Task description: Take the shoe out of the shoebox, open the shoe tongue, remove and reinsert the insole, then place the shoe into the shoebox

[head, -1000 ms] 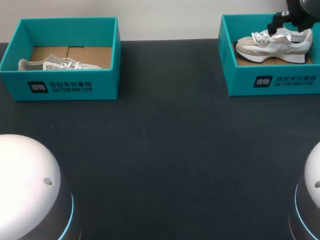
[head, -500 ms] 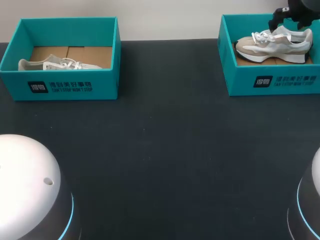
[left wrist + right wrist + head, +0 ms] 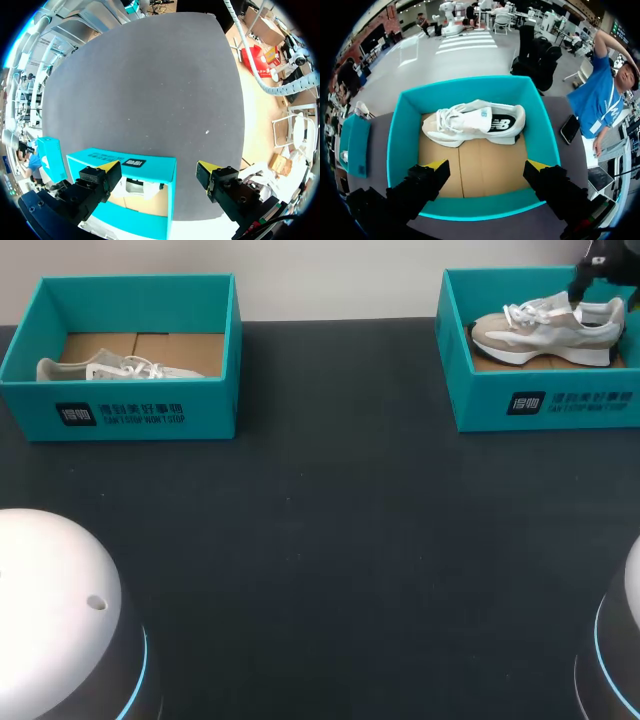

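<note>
Beige and white with a dark sole edge, the shoe (image 3: 540,330) stands upright on its sole inside the right shoebox (image 3: 545,405), a teal carton at the far right of the table (image 3: 330,540). Its toe points toward the middle of the table and its heel toward the box's outer wall. In the right wrist view it rests on the brown cardboard floor (image 3: 485,165), close to the far wall of the box, with its white laces bunched over the tongue.

The right gripper (image 3: 487,167) hangs above that box. Its two yellow-tipped fingers are spread wide apart, with nothing between them and neither touching the shoe, which lies ahead of them. From the head view the gripper shows as a dark shape at the far right corner, over the heel end of the shoe.

Well apart, at the far left of the table, sits the left shoebox (image 3: 130,415), also teal. A white shoe (image 3: 105,368) lies in it against the near wall, on the same kind of cardboard bottom.

The left gripper (image 3: 156,167) hovers over the near edge of the left shoebox. Its fingers are parted wide and grip nothing. Beneath them the box's teal rim and a bit of the white shoe show, with the dark table stretching out ahead.
</note>
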Robot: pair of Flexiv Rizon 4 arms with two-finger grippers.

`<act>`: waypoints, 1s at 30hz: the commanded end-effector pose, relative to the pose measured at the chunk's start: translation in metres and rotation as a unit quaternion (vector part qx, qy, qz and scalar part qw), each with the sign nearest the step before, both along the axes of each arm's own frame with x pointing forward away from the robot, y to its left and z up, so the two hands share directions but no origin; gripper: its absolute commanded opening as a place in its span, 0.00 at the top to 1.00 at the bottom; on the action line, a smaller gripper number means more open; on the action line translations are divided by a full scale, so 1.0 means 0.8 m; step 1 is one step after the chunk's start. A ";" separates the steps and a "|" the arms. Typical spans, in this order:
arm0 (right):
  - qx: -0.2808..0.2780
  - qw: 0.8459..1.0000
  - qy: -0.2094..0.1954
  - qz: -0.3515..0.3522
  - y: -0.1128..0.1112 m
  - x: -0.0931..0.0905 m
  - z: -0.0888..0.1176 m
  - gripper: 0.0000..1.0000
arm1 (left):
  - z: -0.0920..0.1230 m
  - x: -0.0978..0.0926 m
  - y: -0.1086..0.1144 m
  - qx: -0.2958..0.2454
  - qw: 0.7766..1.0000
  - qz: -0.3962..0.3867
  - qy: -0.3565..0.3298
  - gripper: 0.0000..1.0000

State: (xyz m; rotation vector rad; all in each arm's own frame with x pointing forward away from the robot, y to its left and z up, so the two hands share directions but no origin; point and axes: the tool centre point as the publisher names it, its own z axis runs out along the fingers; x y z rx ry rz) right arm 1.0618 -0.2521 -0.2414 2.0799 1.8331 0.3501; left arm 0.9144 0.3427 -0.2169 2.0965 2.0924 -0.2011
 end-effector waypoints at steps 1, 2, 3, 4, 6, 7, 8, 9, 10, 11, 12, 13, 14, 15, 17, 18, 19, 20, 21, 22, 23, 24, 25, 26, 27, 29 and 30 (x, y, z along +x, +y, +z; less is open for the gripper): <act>0.013 0.999 0.034 -0.003 -0.015 0.050 -0.006 0.00 | 0.001 -0.001 0.000 0.001 1.000 0.000 0.000 0.00; 0.015 0.999 0.037 -0.008 -0.021 0.056 -0.009 0.00 | 0.001 -0.001 0.000 0.001 1.000 0.000 0.000 0.00; 0.015 0.999 0.044 -0.003 -0.025 0.061 -0.011 0.00 | 0.001 -0.001 0.000 0.001 1.000 0.000 0.000 0.00; 0.014 0.999 0.045 -0.006 -0.030 0.067 -0.014 0.00 | 0.001 -0.001 0.000 0.001 1.000 0.000 0.000 0.00; 0.017 0.998 0.058 -0.004 -0.037 0.075 -0.020 0.00 | 0.001 -0.001 0.000 0.001 1.000 0.000 0.000 0.00; 0.024 0.998 0.059 -0.009 -0.038 0.079 -0.021 0.00 | 0.001 -0.001 0.000 0.001 1.000 0.000 0.000 0.00; 0.029 0.998 0.062 -0.011 -0.041 0.083 -0.024 0.00 | 0.001 -0.001 0.000 0.001 1.000 0.000 0.000 0.00; 0.025 0.998 0.064 -0.013 -0.047 0.086 -0.028 0.00 | 0.001 -0.001 0.000 0.001 1.000 0.000 0.000 0.00; 0.020 0.998 0.065 -0.019 -0.050 0.089 -0.030 0.00 | 0.001 -0.001 0.000 0.001 1.000 0.000 0.000 0.00; 0.017 0.997 0.069 -0.019 -0.049 0.091 -0.030 0.00 | 0.001 -0.001 0.000 0.001 1.000 0.000 0.000 0.00; 0.016 0.997 0.069 -0.020 -0.052 0.095 -0.033 0.00 | 0.001 -0.001 0.000 0.001 1.000 0.000 0.000 0.00; 0.019 0.997 0.072 -0.020 -0.056 0.098 -0.038 0.00 | 0.001 -0.001 0.000 0.001 1.000 0.000 0.000 0.00; 0.019 0.997 0.074 -0.025 -0.059 0.099 -0.043 0.00 | 0.001 -0.001 0.000 0.001 1.000 0.000 0.000 0.00; 0.016 0.997 0.078 -0.026 -0.060 0.101 -0.046 0.00 | 0.001 -0.001 0.000 0.001 1.000 0.000 0.000 0.00; 0.014 0.996 0.083 -0.029 -0.064 0.104 -0.054 0.00 | 0.001 -0.001 0.000 0.001 1.000 0.000 0.000 0.00; 0.016 0.996 0.085 -0.030 -0.066 0.105 -0.057 0.02 | 0.001 -0.001 0.000 0.001 1.000 0.000 0.000 0.00; 0.021 0.995 0.089 -0.033 -0.064 0.105 -0.056 0.06 | 0.001 -0.001 0.000 0.001 1.000 0.000 0.000 0.00; 0.016 0.995 0.090 -0.035 -0.065 0.106 -0.059 0.09 | 0.001 -0.001 0.000 0.001 1.000 0.000 0.000 0.00; 0.013 0.995 0.092 -0.035 -0.071 0.107 -0.065 0.15 | 0.001 -0.001 0.000 0.001 1.000 0.000 0.000 0.00; 0.015 0.995 0.093 -0.038 -0.074 0.108 -0.068 0.22 | 0.001 -0.001 0.000 0.001 1.000 0.000 0.000 0.00; 0.011 0.995 0.095 -0.041 -0.077 0.108 -0.072 0.30 | 0.001 -0.001 0.000 0.001 1.000 0.000 0.000 0.00; 0.008 0.994 0.099 -0.039 -0.080 0.108 -0.074 0.35 | 0.001 -0.001 0.000 0.001 1.000 0.000 0.000 0.00; 0.007 0.994 0.101 -0.039 -0.081 0.109 -0.077 0.37 | 0.001 -0.001 0.000 0.001 1.000 0.000 0.000 0.00; 0.007 0.993 0.107 -0.039 -0.084 0.109 -0.080 0.39 | 0.001 -0.001 0.000 0.001 1.000 0.000 0.000 0.00; 0.002 0.993 0.108 -0.041 -0.091 0.109 -0.086 0.43 | 0.001 -0.001 0.000 0.001 1.000 0.000 0.000 0.00; -0.004 0.993 0.113 -0.045 -0.091 0.109 -0.087 0.48 | 0.001 -0.001 0.000 0.001 1.000 0.000 0.000 0.00; -0.006 0.992 0.114 -0.046 -0.096 0.110 -0.090 0.49 | 0.001 -0.001 0.000 0.001 1.000 0.000 0.000 0.00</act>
